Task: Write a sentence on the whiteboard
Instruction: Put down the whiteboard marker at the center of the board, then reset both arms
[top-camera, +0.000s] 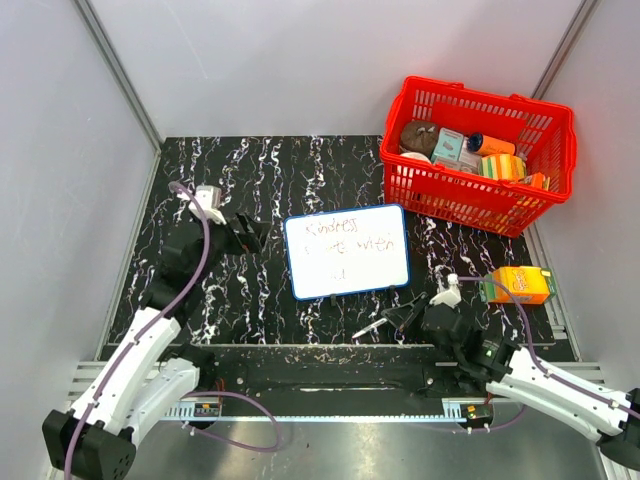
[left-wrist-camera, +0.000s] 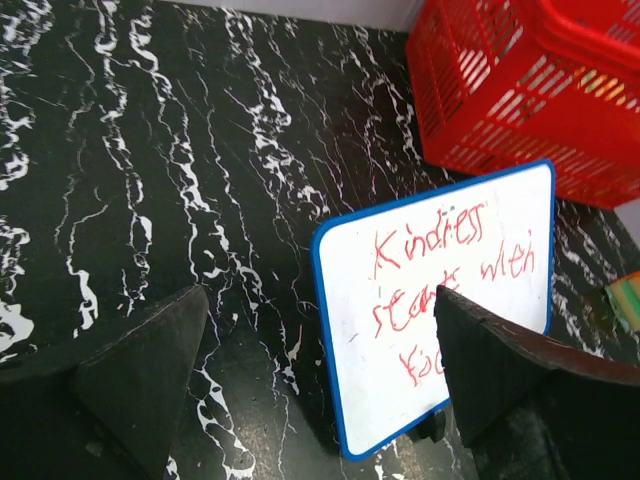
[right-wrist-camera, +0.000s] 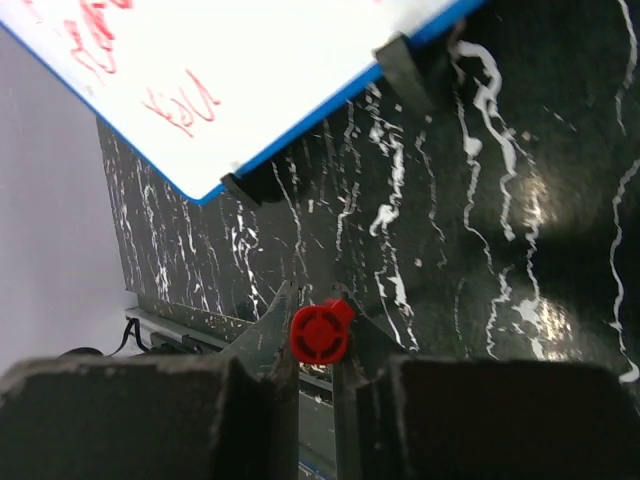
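Your small flat whiteboard (top-camera: 346, 251), smooth white with a thin blue frame and rounded corners, sits near the middle of the black marble-patterned worktop (top-camera: 250, 290), whose glossy surface is veined with white. In the right wrist view, two small black pieces (right-wrist-camera: 405, 65) show at the board's near edge. The red handwritten sentence (left-wrist-camera: 450, 250) runs across it in three short thin lines. The first reads roughly "Kindness", and the lower ones are harder to make out. Your left jaws are spread as wide as they go and hold nothing. They hang just to the left of the board, and in the left wrist view the right-hand dark wedge-shaped finger (left-wrist-camera: 500, 370) covers part of the board's near side. Your right jaws are closed tight on a slim marker (right-wrist-camera: 320, 333) with a round red end, near the board's near right corner and apart from it. To the far right of the board stands a red plastic lattice basket (top-camera: 470, 205) filled with small boxes and packets. A small orange carton (top-camera: 520, 285) lies on the worktop to the right of the board, close beside your right arm.
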